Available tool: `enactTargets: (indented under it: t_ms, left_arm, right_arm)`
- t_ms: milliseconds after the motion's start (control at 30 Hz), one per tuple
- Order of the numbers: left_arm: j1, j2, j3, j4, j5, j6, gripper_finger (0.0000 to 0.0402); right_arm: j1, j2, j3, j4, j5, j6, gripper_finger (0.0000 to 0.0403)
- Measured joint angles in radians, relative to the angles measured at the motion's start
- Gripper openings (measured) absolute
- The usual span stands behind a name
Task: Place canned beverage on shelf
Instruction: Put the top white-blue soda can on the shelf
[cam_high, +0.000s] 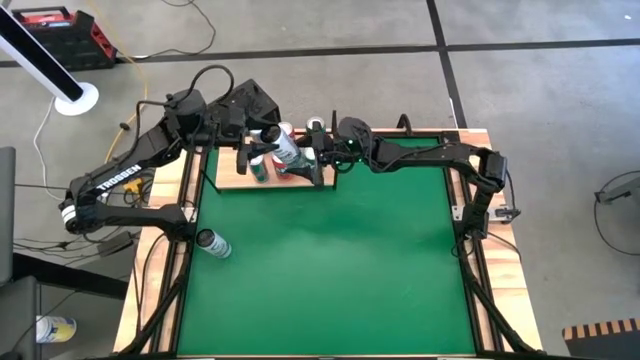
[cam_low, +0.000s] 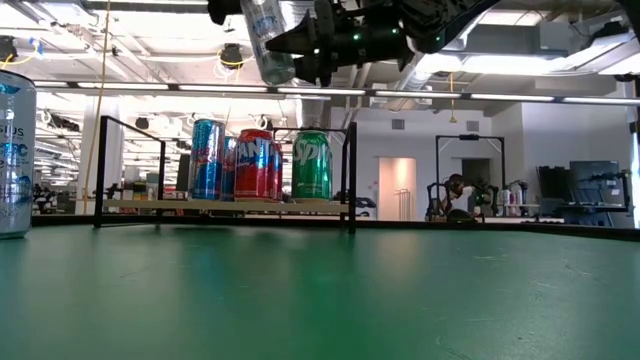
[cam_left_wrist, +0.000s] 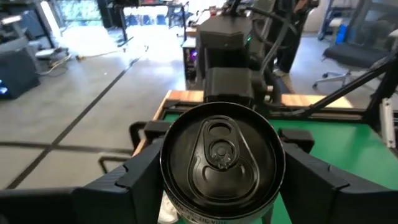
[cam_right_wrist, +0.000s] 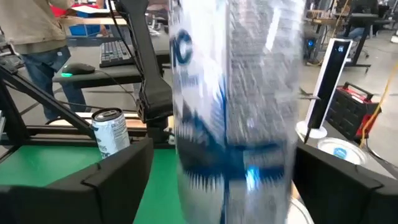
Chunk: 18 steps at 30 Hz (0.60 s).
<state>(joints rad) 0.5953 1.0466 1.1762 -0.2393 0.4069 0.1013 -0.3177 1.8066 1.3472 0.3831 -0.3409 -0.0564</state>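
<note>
Above the light-wood shelf (cam_high: 285, 178), the left hand (cam_left_wrist: 217, 180) grips a silver cylindrical can (cam_high: 283, 146); the right hand (cam_right_wrist: 217, 180) flanks it, open. Several glossy cans (cam_low: 258, 164) stand below.

A green tabletop (cam_high: 330, 270) is seen; blue (cam_low: 207, 159), red (cam_low: 254, 164) and green (cam_low: 311, 165) cans are lined on the light-wood shelf (cam_low: 225, 205).

Bright overhead light, blurred close can (cam_right_wrist: 233, 112)
</note>
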Motion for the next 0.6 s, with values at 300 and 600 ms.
enactTargets:
  t_ms: [300,600]
  left_arm:
    - [0.016,0.002,0.226,-0.282,-0.210,0.179,0.0236]
    - [0.278,0.004,0.238,-0.436,-0.200,0.284,0.0236]
  right_arm:
    - [-0.066,-0.140,0.000,-0.182,0.002,-0.044,0.0356]
    - [-0.104,-0.250,0.000,-0.347,0.002,-0.079,0.0356]
